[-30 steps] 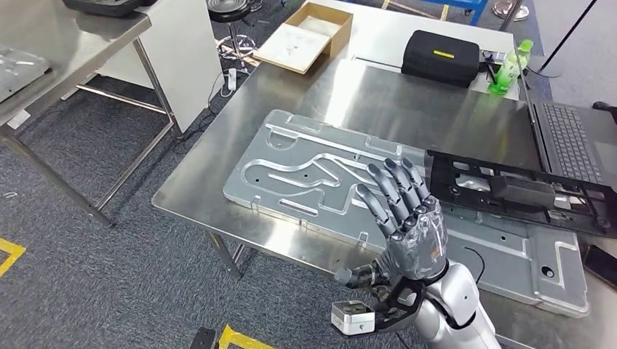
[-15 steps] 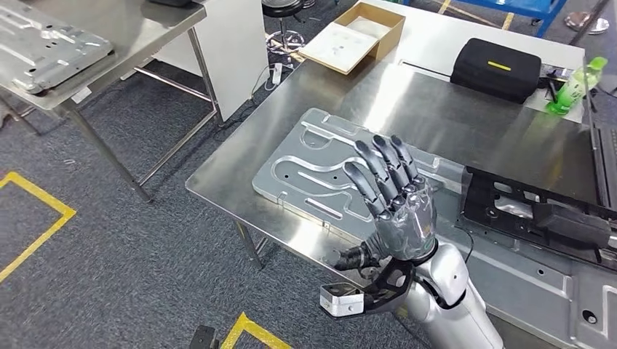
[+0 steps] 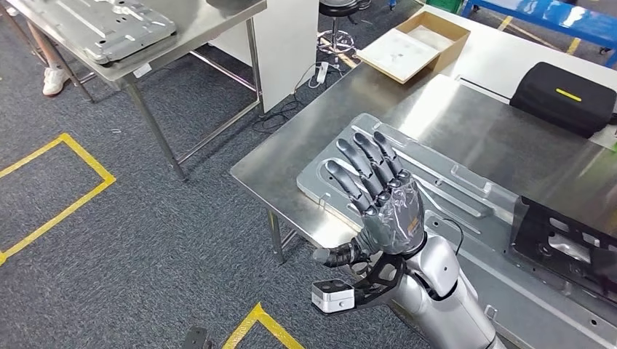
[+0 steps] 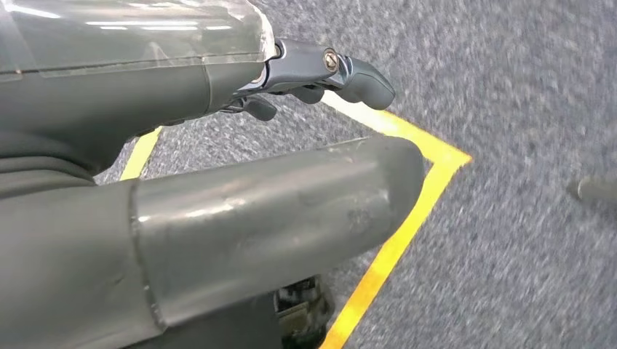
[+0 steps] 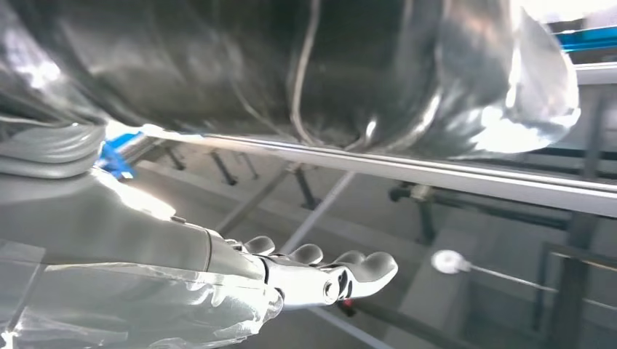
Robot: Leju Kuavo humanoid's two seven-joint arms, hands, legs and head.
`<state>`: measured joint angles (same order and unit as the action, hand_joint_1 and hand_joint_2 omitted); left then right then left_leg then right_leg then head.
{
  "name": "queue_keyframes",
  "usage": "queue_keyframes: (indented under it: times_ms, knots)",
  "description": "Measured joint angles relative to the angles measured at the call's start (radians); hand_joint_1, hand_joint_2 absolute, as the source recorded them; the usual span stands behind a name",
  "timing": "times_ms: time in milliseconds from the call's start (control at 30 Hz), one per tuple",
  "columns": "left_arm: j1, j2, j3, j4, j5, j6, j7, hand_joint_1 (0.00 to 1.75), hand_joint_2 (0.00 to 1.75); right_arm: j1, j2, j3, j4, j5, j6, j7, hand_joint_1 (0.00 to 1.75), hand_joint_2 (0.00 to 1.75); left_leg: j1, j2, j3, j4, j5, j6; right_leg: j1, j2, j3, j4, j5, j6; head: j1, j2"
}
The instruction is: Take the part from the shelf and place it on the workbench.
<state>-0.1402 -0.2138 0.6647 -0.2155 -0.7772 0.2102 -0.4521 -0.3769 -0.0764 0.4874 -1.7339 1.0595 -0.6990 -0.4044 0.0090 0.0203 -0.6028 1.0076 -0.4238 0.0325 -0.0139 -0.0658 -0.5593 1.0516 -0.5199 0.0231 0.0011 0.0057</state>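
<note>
Hovering right hand, workbench edge

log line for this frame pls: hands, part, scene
right hand: raised, fingers spread, holds nothing | left hand: hanging over floor, state unclear | machined metal plate: flat on steel workbench

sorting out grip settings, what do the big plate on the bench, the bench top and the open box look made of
Machined plate: probably aluminium, matte silver, with milled grooves and slots.
Workbench top: likely brushed stainless steel; it mirrors the ceiling light in soft streaks.
Open box: cardboard by its tan walls, with a pale liner whose material is unclear.
</note>
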Motion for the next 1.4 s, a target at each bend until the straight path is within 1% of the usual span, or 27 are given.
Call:
queue_keyframes:
  times_ms: [67, 100, 133, 167, 200, 267, 300, 367, 433, 500, 567, 633, 667, 700, 733, 800, 867, 967, 1033, 1100, 1133, 1167, 1200, 1233, 1300, 1333, 1400]
  knots:
    - [-0.006, 0.001, 0.004, 0.0, 0.002, 0.0, -0.001, 0.0, 0.0, -0.003, 0.0, 0.0, 0.002, 0.008, 0.0, -0.002, 0.0, 0.0, 0.002, -0.019, 0.0, -0.003, 0.003, 0.008, -0.003, 0.05, -0.052, 0.11, -0.06, 0.004, 0.0, 0.0]
    - [-0.009, 0.002, 0.005, 0.0, 0.003, 0.0, -0.002, 0.0, 0.0, -0.003, 0.0, 0.0, 0.004, 0.012, 0.0, -0.002, 0.0, 0.0, 0.001, -0.031, 0.0, -0.002, 0.003, 0.01, -0.003, 0.058, -0.086, 0.175, -0.086, 0.004, 0.0, 0.0]
    - [-0.011, 0.003, 0.007, 0.0, 0.003, 0.001, -0.004, 0.0, 0.0, -0.003, 0.0, 0.0, 0.006, 0.016, 0.0, -0.001, 0.0, 0.0, 0.0, -0.043, 0.0, -0.001, 0.003, 0.011, -0.003, 0.061, -0.111, 0.221, -0.096, 0.005, 0.0, 0.0]
    - [-0.012, 0.004, 0.009, 0.0, 0.003, 0.001, -0.005, 0.0, 0.0, -0.004, 0.0, 0.0, 0.008, 0.018, 0.0, -0.001, 0.0, 0.0, 0.0, -0.057, -0.001, 0.001, 0.003, 0.011, -0.003, 0.063, -0.123, 0.235, -0.086, 0.005, 0.0, 0.0]
    - [-0.012, 0.005, 0.01, 0.0, 0.002, 0.003, -0.007, 0.0, 0.0, -0.006, 0.0, 0.001, 0.009, 0.019, 0.0, -0.001, 0.0, 0.0, 0.0, -0.07, -0.001, 0.003, 0.003, 0.01, -0.004, 0.065, -0.116, 0.211, -0.058, 0.003, 0.0, 0.0]
    - [-0.013, 0.007, 0.011, 0.0, 0.002, 0.005, -0.009, 0.0, 0.0, -0.014, 0.0, 0.001, 0.009, 0.019, 0.0, 0.001, 0.0, 0.0, 0.0, -0.094, -0.002, 0.01, 0.0, 0.006, -0.007, 0.089, -0.067, 0.094, 0.013, -0.002, 0.0, 0.0]
    - [-0.015, 0.007, 0.012, 0.0, 0.002, 0.006, -0.01, 0.0, 0.0, -0.018, 0.0, 0.001, 0.009, 0.019, 0.0, 0.001, 0.0, 0.0, -0.001, -0.106, -0.005, 0.015, -0.002, 0.002, -0.01, 0.109, -0.045, 0.039, 0.034, -0.004, 0.0, 0.0]
    - [-0.019, 0.008, 0.012, 0.0, 0.002, 0.008, -0.012, 0.0, 0.0, -0.024, 0.0, 0.002, 0.01, 0.019, 0.0, 0.003, 0.0, 0.0, -0.001, -0.125, -0.013, 0.019, -0.001, -0.009, -0.009, 0.133, -0.026, -0.01, 0.042, -0.008, 0.0, 0.0]
    - [-0.018, 0.011, 0.013, 0.0, 0.002, 0.009, -0.013, 0.0, 0.0, -0.028, 0.002, 0.002, 0.01, 0.019, 0.0, 0.004, 0.0, 0.0, 0.002, -0.138, -0.019, 0.017, 0.002, -0.022, -0.007, 0.118, -0.023, -0.016, 0.045, -0.015, 0.0, 0.0]
    - [-0.018, 0.014, 0.013, 0.0, 0.002, 0.009, -0.014, 0.0, 0.0, -0.033, 0.005, 0.002, 0.011, 0.02, 0.0, 0.004, 0.0, 0.0, 0.001, -0.104, -0.032, 0.045, -0.017, -0.034, -0.01, 0.097, -0.016, -0.025, 0.05, -0.028, -0.002, 0.0]
    - [-0.021, 0.017, 0.013, 0.0, 0.002, 0.011, -0.015, 0.0, 0.0, -0.035, 0.006, 0.002, 0.011, 0.023, 0.0, 0.003, 0.0, 0.0, 0.001, -0.051, -0.079, 0.148, -0.074, -0.044, -0.009, 0.07, -0.013, -0.03, 0.051, -0.039, -0.004, 0.0]
    - [-0.022, 0.019, 0.013, 0.0, 0.002, 0.013, -0.016, 0.0, 0.0, -0.035, 0.007, 0.003, 0.011, 0.027, 0.0, 0.002, 0.0, 0.0, 0.004, -0.032, -0.138, 0.269, -0.123, -0.051, -0.006, 0.043, -0.014, -0.029, 0.049, -0.043, -0.004, 0.0]
    - [-0.02, 0.021, 0.013, 0.0, 0.003, 0.014, -0.017, 0.0, 0.0, -0.034, 0.008, 0.003, 0.011, 0.029, 0.0, 0.0, 0.0, 0.0, 0.005, -0.029, -0.148, 0.291, -0.124, -0.053, -0.006, 0.03, -0.013, -0.029, 0.048, -0.043, -0.004, 0.0]
    - [-0.017, 0.024, 0.014, 0.0, 0.003, 0.015, -0.019, 0.0, 0.0, -0.034, 0.009, 0.003, 0.011, 0.031, 0.0, -0.002, 0.0, 0.0, 0.005, -0.025, -0.139, 0.275, -0.106, -0.054, -0.005, 0.019, -0.012, -0.028, 0.046, -0.042, -0.005, 0.0]
    - [-0.015, 0.027, 0.014, 0.0, 0.004, 0.016, -0.02, 0.0, 0.0, -0.034, 0.011, 0.003, 0.011, 0.033, 0.0, -0.005, 0.0, 0.0, 0.005, -0.018, -0.11, 0.221, -0.074, -0.053, -0.005, 0.008, -0.01, -0.028, 0.044, -0.04, -0.005, 0.0]
    - [-0.015, 0.032, 0.016, 0.0, 0.005, 0.017, -0.022, 0.0, 0.0, -0.034, 0.016, 0.003, 0.011, 0.033, 0.0, -0.01, 0.0, 0.0, -0.001, 0.019, -0.038, 0.083, -0.022, -0.043, -0.002, -0.011, -0.005, -0.026, 0.038, -0.033, -0.004, 0.0]
    - [-0.016, 0.036, 0.018, 0.0, 0.006, 0.018, -0.023, 0.0, 0.0, -0.034, 0.02, 0.002, 0.011, 0.033, 0.0, -0.013, 0.0, 0.0, -0.008, 0.038, -0.007, 0.019, -0.01, -0.028, 0.005, -0.027, -0.001, -0.025, 0.034, -0.024, -0.004, 0.0]
    - [-0.014, 0.041, 0.022, 0.0, 0.006, 0.018, -0.024, 0.0, 0.0, -0.035, 0.023, 0.002, 0.011, 0.033, 0.0, -0.014, 0.0, 0.0, -0.008, 0.01, -0.008, 0.012, -0.006, -0.009, 0.008, -0.049, 0.006, -0.029, 0.028, -0.01, -0.004, 0.0]
    - [-0.014, 0.042, 0.024, 0.0, 0.006, 0.018, -0.024, 0.0, 0.0, -0.036, 0.025, 0.002, 0.011, 0.033, 0.0, -0.014, 0.0, 0.0, -0.002, -0.01, -0.003, 0.002, 0.001, 0.002, 0.004, -0.027, -0.006, 0.01, -0.003, 0.0, -0.002, 0.0]
    - [-0.015, 0.042, 0.025, 0.0, 0.006, 0.018, -0.024, 0.0, 0.0, -0.034, 0.026, 0.002, 0.011, 0.033, 0.0, -0.014, 0.0, 0.0, -0.001, -0.029, -0.003, -0.001, 0.004, 0.008, 0.001, 0.022, -0.059, 0.125, -0.062, 0.004, -0.001, 0.0]
    - [-0.016, 0.042, 0.026, 0.0, 0.006, 0.018, -0.024, 0.0, 0.0, -0.032, 0.026, 0.001, 0.012, 0.033, -0.001, -0.014, 0.0, 0.0, -0.002, -0.041, -0.003, -0.001, 0.004, 0.01, 0.0, 0.039, -0.09, 0.185, -0.082, 0.004, -0.001, 0.0]
    - [-0.016, 0.042, 0.027, 0.0, 0.006, 0.018, -0.024, 0.0, 0.0, -0.03, 0.026, 0.001, 0.012, 0.034, -0.001, -0.015, 0.0, 0.0, -0.003, -0.053, -0.003, 0.001, 0.004, 0.011, 0.0, 0.05, -0.111, 0.22, -0.085, 0.003, -0.001, 0.0]
    - [-0.015, 0.042, 0.027, 0.0, 0.006, 0.018, -0.025, 0.0, 0.0, -0.028, 0.026, 0.0, 0.013, 0.034, -0.001, -0.015, 0.0, 0.0, -0.004, -0.066, -0.003, 0.003, 0.004, 0.011, 0.001, 0.058, -0.117, 0.221, -0.069, 0.002, -0.001, 0.0]
    - [-0.015, 0.042, 0.027, 0.0, 0.006, 0.018, -0.026, 0.0, 0.0, -0.027, 0.027, 0.0, 0.013, 0.036, -0.001, -0.016, 0.0, 0.0, -0.005, -0.079, -0.003, 0.005, 0.004, 0.01, 0.001, 0.064, -0.106, 0.186, -0.037, -0.002, -0.001, 0.0]
    - [-0.016, 0.042, 0.028, 0.0, 0.006, 0.016, -0.027, 0.0, 0.0, -0.027, 0.029, -0.002, 0.014, 0.039, -0.001, -0.018, 0.0, 0.0, -0.007, -0.103, -0.005, 0.011, 0.002, 0.008, 0.0, 0.101, -0.06, 0.067, 0.03, -0.013, -0.001, 0.0]
    - [-0.017, 0.042, 0.028, 0.0, 0.006, 0.016, -0.026, 0.0, 0.0, -0.028, 0.03, -0.003, 0.013, 0.04, -0.001, -0.019, 0.0, 0.0, -0.006, -0.115, -0.009, 0.014, 0.002, 0.004, 0.0, 0.122, -0.041, 0.02, 0.048, -0.017, -0.001, 0.0]
    - [-0.017, 0.042, 0.029, 0.0, 0.008, 0.013, -0.026, 0.0, 0.0, -0.028, 0.033, -0.005, 0.014, 0.043, 0.0, -0.022, 0.0, 0.0, -0.002, -0.135, -0.02, 0.016, 0.004, -0.007, 0.002, 0.144, -0.029, -0.016, 0.05, -0.022, -0.001, 0.0]
